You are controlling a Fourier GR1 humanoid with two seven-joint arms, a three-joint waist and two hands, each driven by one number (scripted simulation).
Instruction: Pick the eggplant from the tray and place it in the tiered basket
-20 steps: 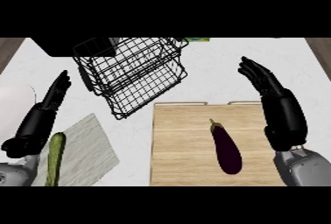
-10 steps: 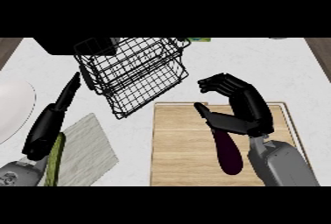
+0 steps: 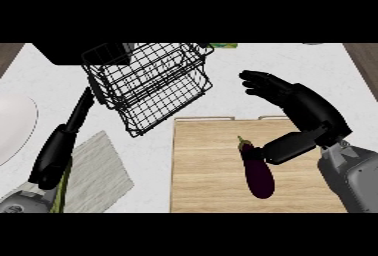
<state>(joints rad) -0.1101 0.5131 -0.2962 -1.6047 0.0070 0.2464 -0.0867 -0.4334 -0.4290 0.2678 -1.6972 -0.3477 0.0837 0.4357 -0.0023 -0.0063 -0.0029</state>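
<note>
The eggplant (image 3: 257,172) lies on the tray (image 3: 207,170); the tiered basket (image 3: 151,82) stands behind-left, a plate (image 3: 13,125) far left.

The counter (image 3: 303,65) is white with faint marks. A wooden tray (image 3: 214,175) lies on it at the lower right. A black wire basket (image 3: 151,82) stands near the top, just beside the tray's corner. A grey cloth (image 3: 100,172) lies at the lower left. A white plate (image 3: 11,125) sits at the left edge. A black box (image 3: 63,52) is at the top left.
</note>
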